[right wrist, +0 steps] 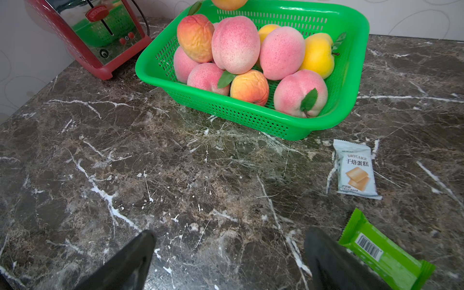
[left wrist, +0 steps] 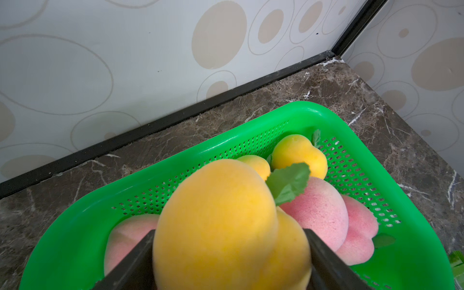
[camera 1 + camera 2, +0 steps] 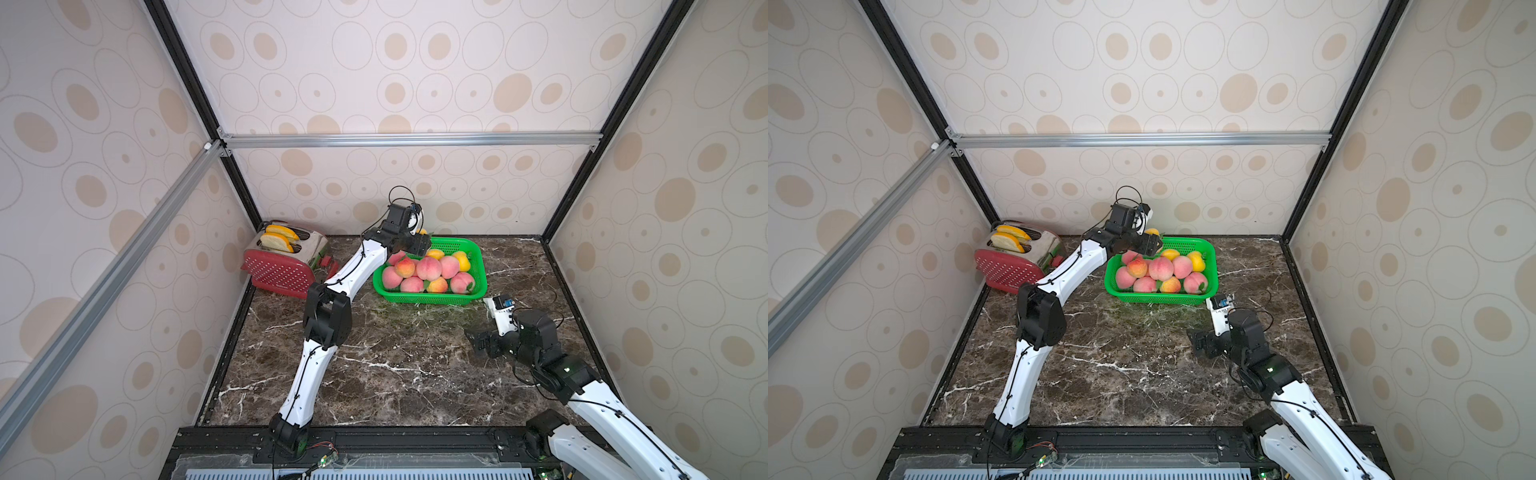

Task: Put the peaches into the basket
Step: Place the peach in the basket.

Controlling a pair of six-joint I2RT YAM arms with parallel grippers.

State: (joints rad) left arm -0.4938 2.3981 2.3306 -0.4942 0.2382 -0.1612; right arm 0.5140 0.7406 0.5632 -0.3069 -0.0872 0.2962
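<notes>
Over the far left corner of the basket (image 3: 432, 296), your left fingers (image 2: 133, 263) were clamped on a yellow peach (image 2: 216, 226), above the heaped peaches (image 3: 428, 268) inside. Right fingers (image 1: 128, 266) stood apart, empty, over the near right tabletop (image 1: 200, 175). Best course seemed: lower into the far gap, then release; dropped high, it might have rolled out.

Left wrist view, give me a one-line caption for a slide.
Left hand holds a yellow peach above the green basket of peaches.
</notes>
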